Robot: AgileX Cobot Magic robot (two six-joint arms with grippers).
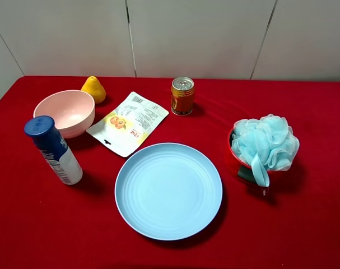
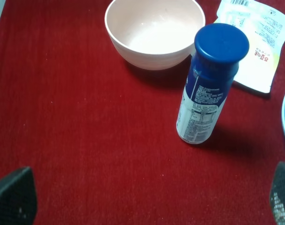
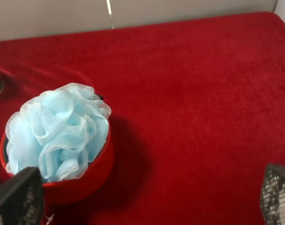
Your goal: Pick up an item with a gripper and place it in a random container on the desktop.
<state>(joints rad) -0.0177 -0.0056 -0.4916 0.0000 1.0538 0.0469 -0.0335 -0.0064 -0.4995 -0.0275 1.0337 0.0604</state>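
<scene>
A white bottle with a blue cap (image 1: 53, 150) stands upright at the left, next to an empty pink bowl (image 1: 64, 112). A yellow pear (image 1: 93, 88), a white snack pouch (image 1: 127, 123) and an orange can (image 1: 182, 96) lie further back. An empty blue plate (image 1: 168, 190) sits in the middle. A red bowl (image 1: 232, 158) at the right holds a light blue bath pouf (image 1: 265, 143). My left gripper (image 2: 147, 201) is open and empty, short of the bottle (image 2: 208, 89). My right gripper (image 3: 147, 199) is open and empty beside the pouf (image 3: 57, 133). Neither arm shows in the high view.
Everything rests on a red cloth (image 1: 304, 224) covering the table. A white panelled wall (image 1: 198, 33) runs along the far edge. Bare cloth lies along the front edge and at the far right.
</scene>
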